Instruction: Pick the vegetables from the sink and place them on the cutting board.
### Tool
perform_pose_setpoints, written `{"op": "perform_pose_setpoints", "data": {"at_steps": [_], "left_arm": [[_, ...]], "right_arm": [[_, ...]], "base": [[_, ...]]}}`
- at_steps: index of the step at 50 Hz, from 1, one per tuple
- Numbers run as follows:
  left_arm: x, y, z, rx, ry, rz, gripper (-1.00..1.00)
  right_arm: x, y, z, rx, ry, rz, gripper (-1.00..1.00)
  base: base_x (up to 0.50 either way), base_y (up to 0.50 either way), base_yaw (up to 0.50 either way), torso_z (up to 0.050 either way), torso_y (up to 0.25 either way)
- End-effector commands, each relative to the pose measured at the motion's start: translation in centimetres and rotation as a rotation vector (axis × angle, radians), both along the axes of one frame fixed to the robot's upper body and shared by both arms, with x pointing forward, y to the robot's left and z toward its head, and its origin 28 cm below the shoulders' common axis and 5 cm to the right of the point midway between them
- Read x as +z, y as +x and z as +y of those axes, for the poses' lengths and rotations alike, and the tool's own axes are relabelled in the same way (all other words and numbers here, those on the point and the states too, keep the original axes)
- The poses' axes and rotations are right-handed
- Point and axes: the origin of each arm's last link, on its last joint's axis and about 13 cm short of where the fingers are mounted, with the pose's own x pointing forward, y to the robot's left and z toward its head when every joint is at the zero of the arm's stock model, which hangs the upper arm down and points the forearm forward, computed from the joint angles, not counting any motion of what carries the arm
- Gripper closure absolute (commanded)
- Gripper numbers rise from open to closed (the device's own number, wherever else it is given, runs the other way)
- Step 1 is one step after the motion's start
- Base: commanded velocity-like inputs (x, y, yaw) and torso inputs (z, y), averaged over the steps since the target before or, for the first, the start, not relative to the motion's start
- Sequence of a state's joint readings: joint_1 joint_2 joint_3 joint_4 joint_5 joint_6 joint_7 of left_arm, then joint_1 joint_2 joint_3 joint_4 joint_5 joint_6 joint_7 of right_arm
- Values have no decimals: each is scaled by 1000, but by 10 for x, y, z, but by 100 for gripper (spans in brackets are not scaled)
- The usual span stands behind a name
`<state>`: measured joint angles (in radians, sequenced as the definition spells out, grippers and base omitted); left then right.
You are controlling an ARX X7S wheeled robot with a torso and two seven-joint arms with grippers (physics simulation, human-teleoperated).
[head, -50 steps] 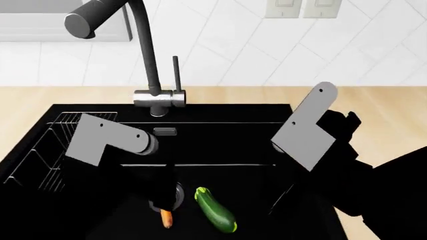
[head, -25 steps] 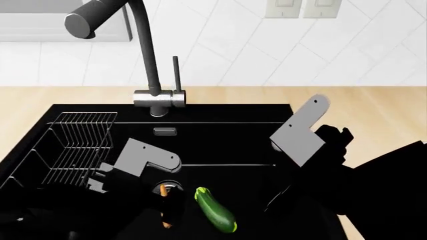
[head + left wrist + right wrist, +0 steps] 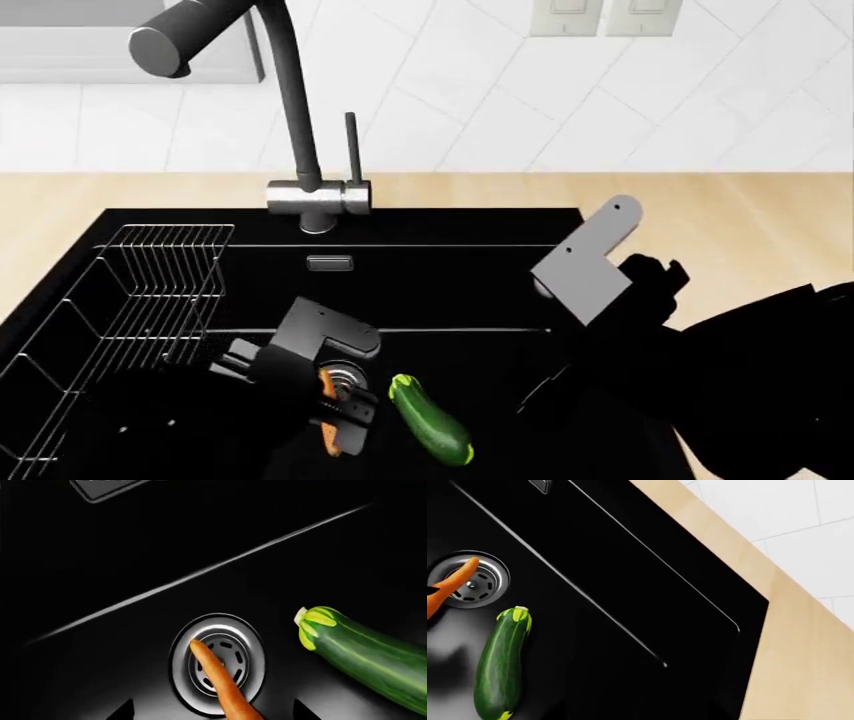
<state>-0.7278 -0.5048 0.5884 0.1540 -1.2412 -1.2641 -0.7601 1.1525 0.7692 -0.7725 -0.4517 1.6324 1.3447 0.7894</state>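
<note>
Left gripper (image 3: pixel 334 405) straddling carrot (image 3: pixel 223 692), spread, not yet pinching; carrot's long axis running straight ahead over drain (image 3: pixel 218 662); zucchini (image 3: pixel 367 652) just beside.

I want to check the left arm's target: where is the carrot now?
The carrot lies on the sink floor, its tip over the round steel drain. In the head view it sits under the left gripper, just left of the zucchini.

Your left arm is reaching low and forward, its left gripper (image 3: pixel 336 408) pointing steeply down with the jaws parted. Your right arm is hanging higher off to the right, elbow bent; the right gripper itself is lost against the dark.
</note>
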Motion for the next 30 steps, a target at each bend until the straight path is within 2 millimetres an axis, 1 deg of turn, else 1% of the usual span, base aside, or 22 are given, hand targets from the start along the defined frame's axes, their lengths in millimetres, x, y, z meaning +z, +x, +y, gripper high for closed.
{"op": "perform_pose_setpoints", "data": {"at_steps": [1,10,18,30], "left_arm": [[-52,-14,-16,4,-31,190,-100],[-78,-1,-21,19,-75,262,-100],[-89,9,-32,-8,-114,286,-100],[-112,13,-33,-27,-70,286,-100]], "right_arm": [[-6,3,-5,-6,18,9,-100],[-13,6,-5,-7,15,29,-100],[-19,9,-5,-2,10,47,-100],[-25,13,-3,5,5,63,-100]], "base": [[0,0,0,0,0],[0,0,0,0,0],[0,0,0,0,0],[0,0,0,0,0]]}}
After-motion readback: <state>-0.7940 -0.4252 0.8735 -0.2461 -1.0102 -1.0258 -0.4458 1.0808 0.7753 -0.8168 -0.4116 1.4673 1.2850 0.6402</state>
